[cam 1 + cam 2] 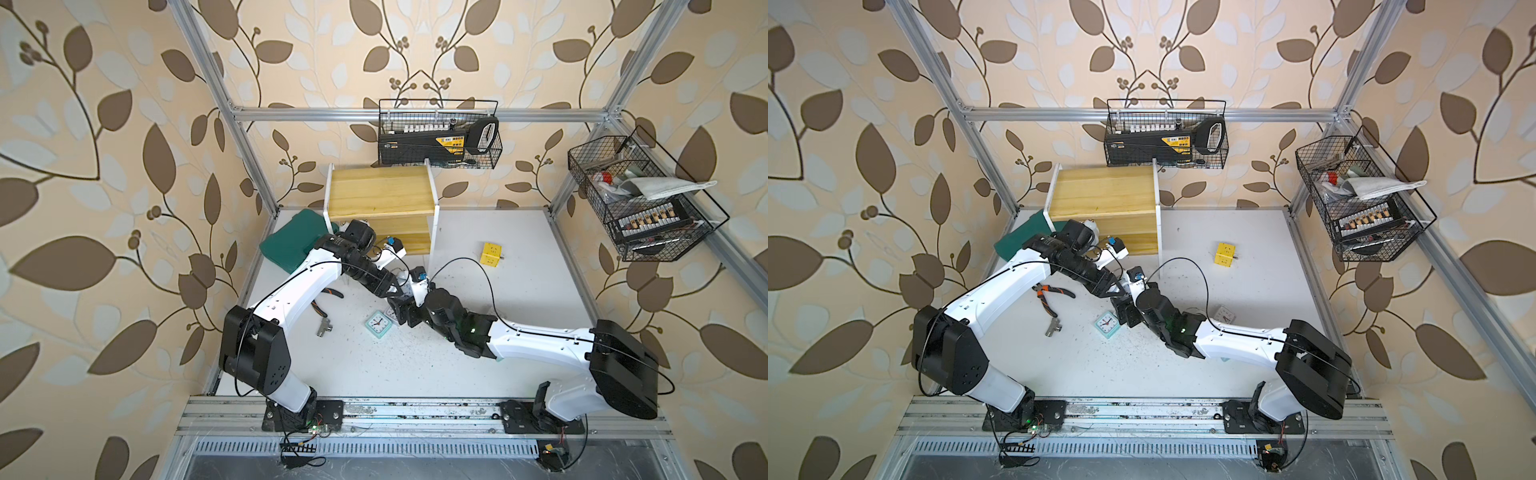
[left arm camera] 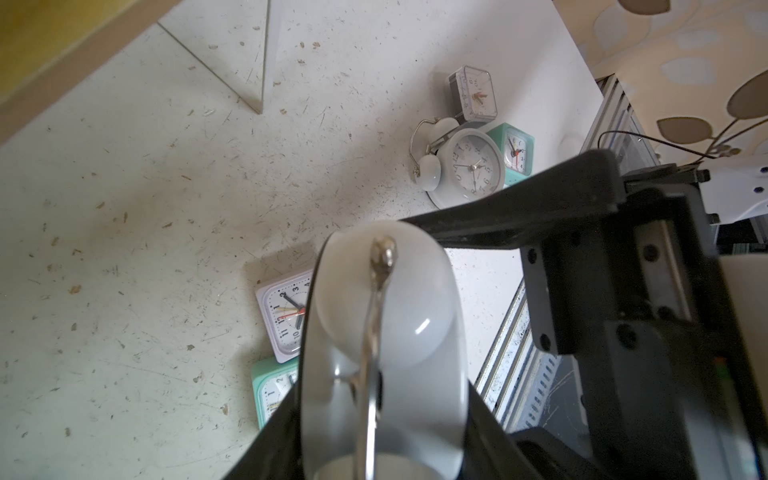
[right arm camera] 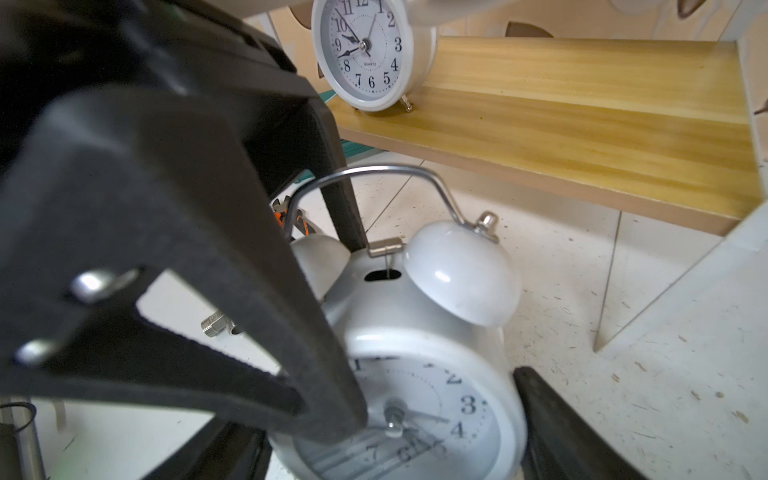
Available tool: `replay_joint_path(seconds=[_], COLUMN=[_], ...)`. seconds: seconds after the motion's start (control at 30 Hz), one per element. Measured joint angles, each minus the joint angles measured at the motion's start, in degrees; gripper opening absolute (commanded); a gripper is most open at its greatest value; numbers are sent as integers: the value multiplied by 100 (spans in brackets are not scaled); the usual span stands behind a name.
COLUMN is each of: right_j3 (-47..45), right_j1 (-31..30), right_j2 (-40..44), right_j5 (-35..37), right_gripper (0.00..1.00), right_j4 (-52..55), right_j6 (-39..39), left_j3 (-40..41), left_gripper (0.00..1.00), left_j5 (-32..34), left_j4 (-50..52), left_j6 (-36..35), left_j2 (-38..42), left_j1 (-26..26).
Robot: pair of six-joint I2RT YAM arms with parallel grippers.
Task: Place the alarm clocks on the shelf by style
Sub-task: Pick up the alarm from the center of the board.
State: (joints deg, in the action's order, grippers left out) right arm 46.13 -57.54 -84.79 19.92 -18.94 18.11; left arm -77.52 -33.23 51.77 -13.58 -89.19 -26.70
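Observation:
A round white twin-bell alarm clock (image 3: 419,332) hangs above the table in front of the shelf (image 1: 382,187). My left gripper (image 2: 380,415) is shut on its front and back. My right gripper (image 3: 395,428) is closing on the same clock, a finger at each side of its rim. A second twin-bell clock (image 3: 365,54) stands on the shelf's lower board. On the table lie a third twin-bell clock (image 2: 465,166), two mint-green square clocks (image 2: 515,151) (image 1: 379,324), a greyish one (image 2: 473,91) and a pale one (image 2: 282,320).
A yellow cube (image 1: 491,254) sits right of the shelf. Orange-handled pliers (image 1: 1050,297) and a metal fitting (image 1: 324,328) lie under my left arm. A teal case (image 1: 291,241) is left of the shelf. Black wire baskets (image 1: 440,137) (image 1: 640,199) hang on the frame.

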Motion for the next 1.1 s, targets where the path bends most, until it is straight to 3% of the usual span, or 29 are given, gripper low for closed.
replay_joint_path(seconds=[0.23, 0.37, 0.47, 0.77, 1.1], right_j3=[7, 7, 7, 4, 258], right_j1=[0, 2, 28, 341, 382], right_j2=[-52, -52, -76, -85, -466], right_j5=[-46, -70, -101, -151, 553], right_gripper=[61, 56, 54, 48, 50], right_j4=[-35, -57, -50, -350, -682], right_j6=[-17, -20, -39, -35, -35], left_j3=[94, 155, 179, 186, 645], left_gripper=[45, 69, 75, 78, 79], left_j5=[52, 131, 175, 120, -140], left_j4=[-55, -87, -94, -31, 184], left_j6=[0, -33, -101, -299, -579], left_j2=[55, 155, 306, 949, 1283], left_j1=[0, 0, 4, 450, 1270])
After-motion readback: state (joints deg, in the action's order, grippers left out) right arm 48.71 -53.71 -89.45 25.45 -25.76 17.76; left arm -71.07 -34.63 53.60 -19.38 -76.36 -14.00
